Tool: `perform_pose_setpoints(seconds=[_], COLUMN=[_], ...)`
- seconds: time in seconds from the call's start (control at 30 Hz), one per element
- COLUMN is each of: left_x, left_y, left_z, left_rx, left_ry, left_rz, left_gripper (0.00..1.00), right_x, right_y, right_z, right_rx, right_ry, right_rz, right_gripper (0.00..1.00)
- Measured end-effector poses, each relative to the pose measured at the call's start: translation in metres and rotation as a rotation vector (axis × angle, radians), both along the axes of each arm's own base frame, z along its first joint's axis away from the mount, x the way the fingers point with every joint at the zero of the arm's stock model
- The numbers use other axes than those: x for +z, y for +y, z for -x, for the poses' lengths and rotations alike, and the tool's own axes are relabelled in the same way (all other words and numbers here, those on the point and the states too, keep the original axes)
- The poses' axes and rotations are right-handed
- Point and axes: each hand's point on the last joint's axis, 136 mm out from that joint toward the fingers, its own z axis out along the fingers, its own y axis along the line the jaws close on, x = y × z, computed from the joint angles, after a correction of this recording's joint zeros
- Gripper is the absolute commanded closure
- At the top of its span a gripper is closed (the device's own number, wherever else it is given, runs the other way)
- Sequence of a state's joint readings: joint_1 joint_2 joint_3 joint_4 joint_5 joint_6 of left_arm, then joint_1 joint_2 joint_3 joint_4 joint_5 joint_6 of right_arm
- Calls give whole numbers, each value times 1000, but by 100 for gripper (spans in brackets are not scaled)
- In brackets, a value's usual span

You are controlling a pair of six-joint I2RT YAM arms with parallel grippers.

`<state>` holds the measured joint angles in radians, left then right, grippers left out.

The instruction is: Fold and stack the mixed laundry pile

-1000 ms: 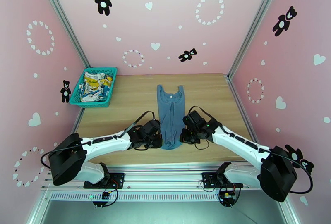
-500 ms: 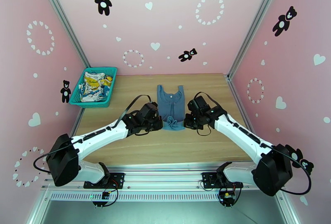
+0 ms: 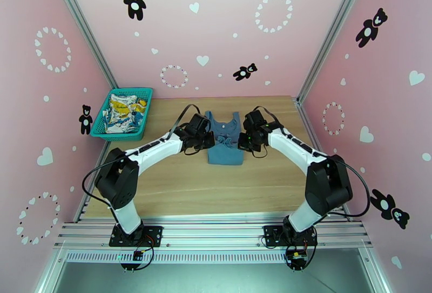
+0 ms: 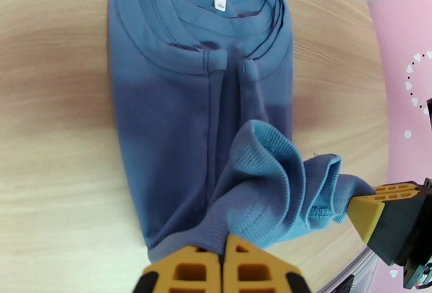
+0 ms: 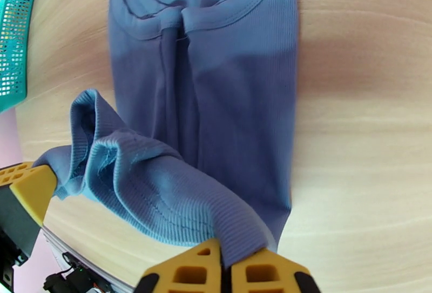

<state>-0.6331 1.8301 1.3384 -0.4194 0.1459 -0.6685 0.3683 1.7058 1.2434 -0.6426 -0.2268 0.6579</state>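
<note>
The dusty-blue tank top [image 3: 225,148] lies on the wooden table [image 3: 178,180], its neckline toward the back wall and its lower half doubled over. My left gripper [image 3: 210,140] pinches the bunched hem, and in the left wrist view [image 4: 221,259] its yellow fingers are shut on the ribbed edge of the tank top [image 4: 173,110]. My right gripper [image 3: 241,141] grips the hem's other end, shut on the tank top [image 5: 237,88] in the right wrist view [image 5: 228,267]. The white cloth with yellow-and-blue print [image 3: 124,110] lies crumpled in the basket.
A teal mesh basket [image 3: 102,129] sits at the table's back left corner, and its edge [image 5: 13,45] shows in the right wrist view. Pink walls enclose the table on three sides. Bare wood stretches from the garment to the near rail.
Both arms have swung from the near edge toward the back wall, carrying the tank top's hem up over its body, so the long garment now lies about half as long.
</note>
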Motion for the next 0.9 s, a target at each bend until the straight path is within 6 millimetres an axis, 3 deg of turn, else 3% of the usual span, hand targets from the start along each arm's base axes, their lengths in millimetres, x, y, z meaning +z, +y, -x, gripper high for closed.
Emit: perform_pose_setpoints(seconds=[0.1, 0.2, 0.33, 0.5, 0.6, 0.73, 0.9], left_x=[-16, -21, -14, 0, 2, 0, -6], left_y=[7, 7, 7, 10, 14, 17, 35], left_z=[-11, -27, -49, -67, -72, -72, -45], left_rx=[16, 18, 20, 12, 5, -16, -25], left_ry=[12, -12, -74, -137, -153, -158, -111], left_rz=[-14, 20, 80, 136, 136, 108, 47], left_gripper=[83, 60, 54, 55, 55, 55, 52], right_x=[-23, -42, -50, -37, -29, -18, -15], right_y=[-4, -5, -9, -18, -18, -16, -5], right_z=[-14, -30, -50, -68, -68, -52, -40], right_rx=[-10, -20, -42, -58, -40, 24, 128], right_ry=[28, 43, 28, -27, -57, -103, -135], right_rz=[-11, -46, -102, -134, -139, -143, -124], right_gripper=[72, 65, 62, 61, 59, 58, 58])
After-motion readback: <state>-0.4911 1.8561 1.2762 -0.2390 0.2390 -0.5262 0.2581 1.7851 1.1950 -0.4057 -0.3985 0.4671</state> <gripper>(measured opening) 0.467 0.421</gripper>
